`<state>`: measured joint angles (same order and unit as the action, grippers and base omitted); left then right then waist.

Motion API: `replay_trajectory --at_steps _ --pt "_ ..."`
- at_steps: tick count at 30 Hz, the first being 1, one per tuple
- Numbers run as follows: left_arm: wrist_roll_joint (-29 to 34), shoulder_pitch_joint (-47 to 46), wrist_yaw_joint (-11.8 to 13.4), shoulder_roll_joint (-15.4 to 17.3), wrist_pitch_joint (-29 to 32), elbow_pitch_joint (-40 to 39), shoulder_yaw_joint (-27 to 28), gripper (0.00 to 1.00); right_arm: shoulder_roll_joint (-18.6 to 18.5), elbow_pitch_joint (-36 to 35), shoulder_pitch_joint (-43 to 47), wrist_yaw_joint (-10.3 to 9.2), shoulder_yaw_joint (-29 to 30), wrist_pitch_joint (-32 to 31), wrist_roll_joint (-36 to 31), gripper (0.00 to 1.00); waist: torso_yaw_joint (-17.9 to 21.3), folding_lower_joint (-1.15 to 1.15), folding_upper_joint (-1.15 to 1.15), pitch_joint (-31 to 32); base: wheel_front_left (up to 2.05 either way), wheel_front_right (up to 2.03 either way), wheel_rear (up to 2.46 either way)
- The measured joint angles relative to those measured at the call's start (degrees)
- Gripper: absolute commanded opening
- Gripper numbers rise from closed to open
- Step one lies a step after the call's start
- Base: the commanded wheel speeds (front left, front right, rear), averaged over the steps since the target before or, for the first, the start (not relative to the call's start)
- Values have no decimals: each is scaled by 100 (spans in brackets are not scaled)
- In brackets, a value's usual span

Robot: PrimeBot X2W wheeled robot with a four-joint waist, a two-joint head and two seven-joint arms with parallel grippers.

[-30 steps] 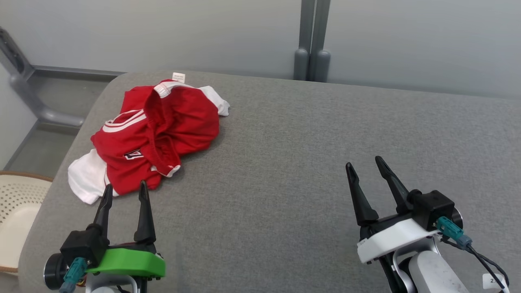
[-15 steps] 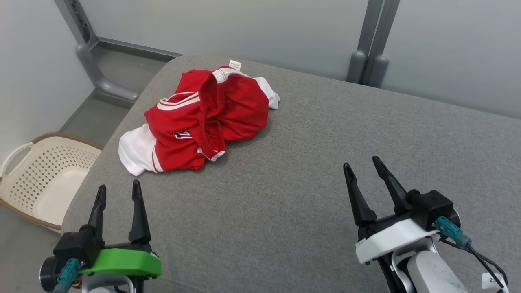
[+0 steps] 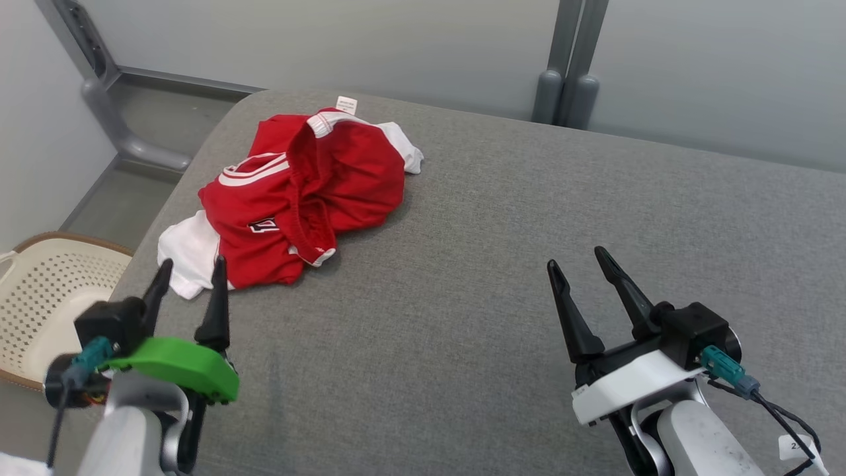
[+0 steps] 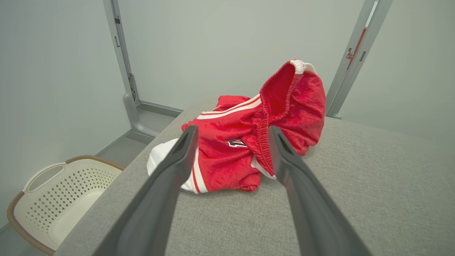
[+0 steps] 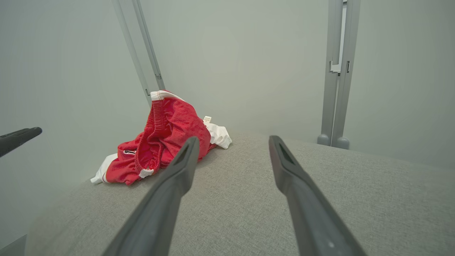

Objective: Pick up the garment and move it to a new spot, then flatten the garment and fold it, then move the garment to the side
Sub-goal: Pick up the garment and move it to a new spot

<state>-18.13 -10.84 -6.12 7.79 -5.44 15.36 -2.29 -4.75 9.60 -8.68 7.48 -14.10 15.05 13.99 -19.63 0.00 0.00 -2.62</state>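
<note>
Head view: the garment (image 3: 297,198) lies crumpled on the grey table (image 3: 476,218), toward the far left corner.
Garment: red with white stripes; a white part shows at its near left edge and another at its far right edge; a small white tag (image 3: 346,104) sticks out on the far side.
Left gripper (image 3: 192,262): jaws spread wide, holding nothing; its tips are near the garment's near white edge, by the table's left edge.
Right gripper (image 3: 576,257): jaws spread wide, empty; it is over bare table on the right, well apart from the garment.
Basket (image 3: 39,297): cream and perforated, on the floor left of the table.
Left wrist view: the garment lies beyond the two fingers (image 4: 170,170), its waistband (image 4: 262,122) raised in a ridge.
</note>
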Motion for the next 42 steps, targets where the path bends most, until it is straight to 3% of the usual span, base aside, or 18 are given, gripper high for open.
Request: replay_trajectory --at_steps 5,11,19,23,33,34,35,37,42 --pt "-170 -759 -81 555 886 26 -46 100 2 -25 -105 0 -41 0 0 100 284 0 0 -53 0 0 0" --pt "-899 -1577 -118 1154 2146 339 -186 100 15 -60 -249 0 -111 1 4 100 689 0 0 -199 0 0 0" --pt "-1826 -2375 -125 2051 3461 859 -848 100 33 -100 -473 0 -165 1 10 100 1315 0 0 -500 0 0 0" --pt "-1959 -2622 -125 2366 3528 1393 -959 100 36 -101 -577 0 -216 1 33 100 1636 0 0 -668 0 0 0" --pt "-2442 -3044 -126 2797 3308 2447 -1358 100 35 -189 -812 0 -208 1 47 100 2348 0 0 -1148 0 0 0" --pt "-2442 -3075 -126 2839 3301 2550 -1395 85 38 -188 -812 0 -211 1 48 100 2398 0 0 -1186 0 0 0" --pt "-2446 -3100 -126 2876 3285 2646 -1449 44 42 -187 -813 0 -212 1 49 100 2462 0 0 -1231 0 0 0" --pt "-2506 -3158 -126 2920 3242 2738 -1597 0 47 -187 -818 0 -200 1 54 100 2573 0 0 -1306 0 0 0" --pt "-2708 -3244 -126 3066 3093 2687 -1969 0 73 -163 -808 0 -149 1 55 100 2708 0 0 -1369 0 0 0"
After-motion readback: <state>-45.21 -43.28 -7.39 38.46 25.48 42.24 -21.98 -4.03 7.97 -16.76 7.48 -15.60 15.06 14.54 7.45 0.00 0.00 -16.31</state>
